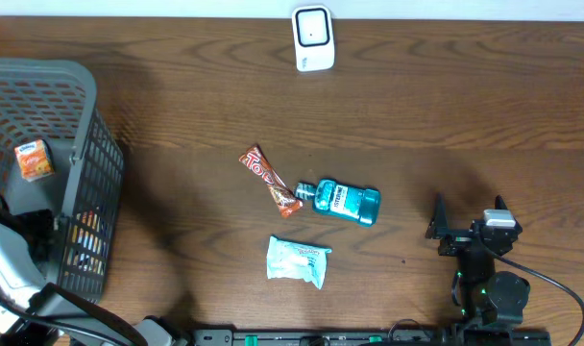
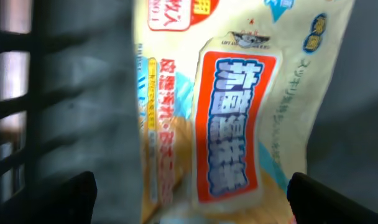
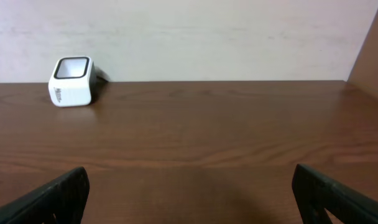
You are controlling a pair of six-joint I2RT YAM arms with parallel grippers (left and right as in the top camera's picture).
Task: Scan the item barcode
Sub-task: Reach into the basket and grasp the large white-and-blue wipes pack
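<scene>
Dark wooden tabletop (image 1: 465,115) bears a grey mesh plastic basket (image 1: 95,154) where a cream-and-orange crinkly wet-wipe packet (image 2: 232,112) sits before the wide-open, empty left gripper (image 2: 190,202), probably light, soft, slippery, best pinched across its middle, while the right gripper (image 3: 189,196) gapes empty too.

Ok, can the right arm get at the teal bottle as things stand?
Probably yes: the right claw is open, and only bare table lies between it and the teal bottle.

Wood-grain table (image 1: 465,96), glossy plastic packet (image 2: 239,124), plastic mesh basket (image 1: 98,192)
</scene>
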